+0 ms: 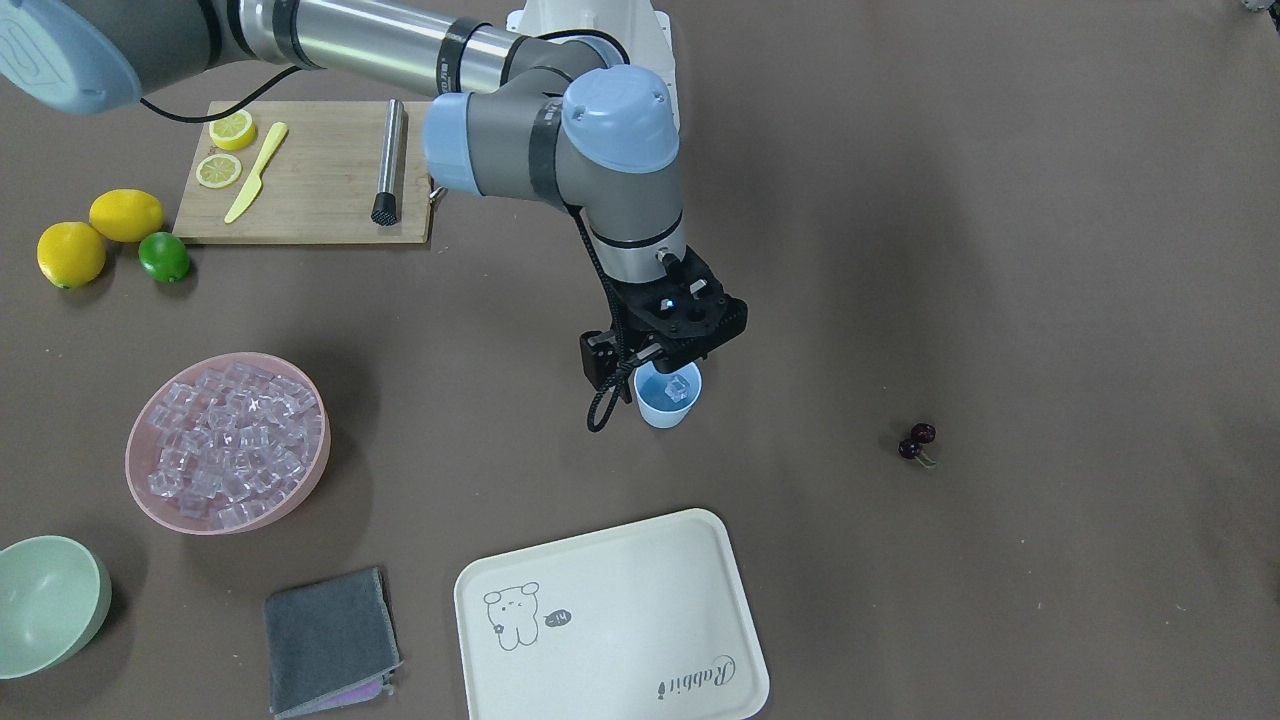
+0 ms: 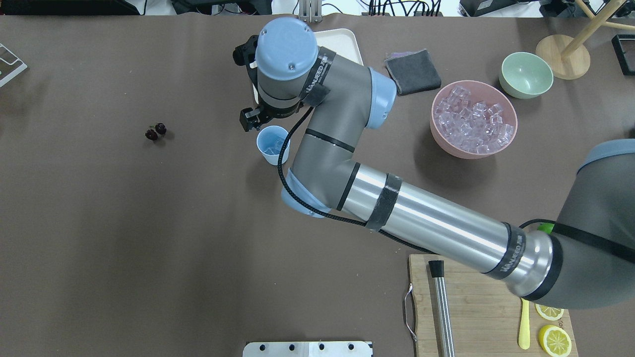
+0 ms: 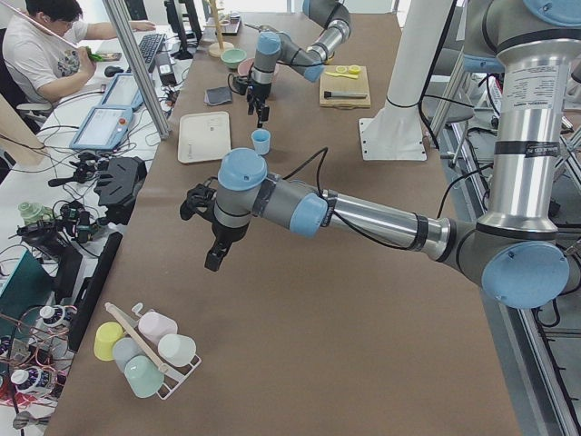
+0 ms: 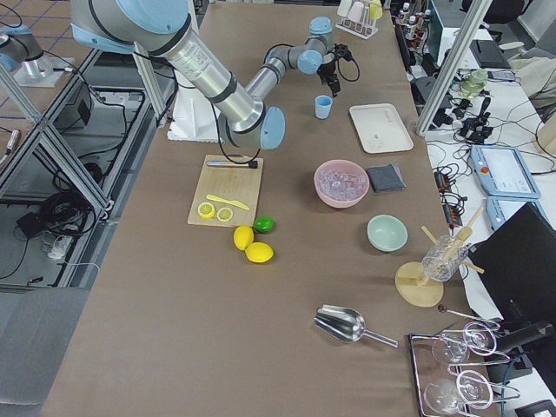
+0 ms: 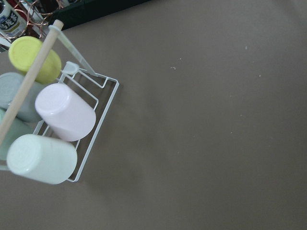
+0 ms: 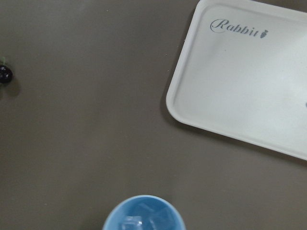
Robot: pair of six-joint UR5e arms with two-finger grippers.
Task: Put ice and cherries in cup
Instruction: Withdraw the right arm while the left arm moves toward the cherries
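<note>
The pale blue cup (image 1: 668, 400) stands mid-table with clear ice (image 1: 677, 388) inside; it also shows in the overhead view (image 2: 272, 145) and at the bottom of the right wrist view (image 6: 144, 215). My right gripper (image 1: 665, 352) hangs just above the cup's rim; its fingers are hidden under its body, so I cannot tell its state. The cherries (image 1: 917, 441) lie apart on the bare table, well away from the cup. More ice (image 1: 235, 430) fills the pink bowl (image 1: 133, 462). My left gripper (image 3: 211, 262) hovers over bare table far from these; I cannot tell its state.
A white tray (image 1: 610, 620), a grey cloth (image 1: 330, 640) and a mint bowl (image 1: 45, 600) sit along the operators' side. A cutting board (image 1: 320, 190), lemons and a lime (image 1: 163, 256) lie near the robot. A rack of cups (image 5: 57, 120) is below my left wrist.
</note>
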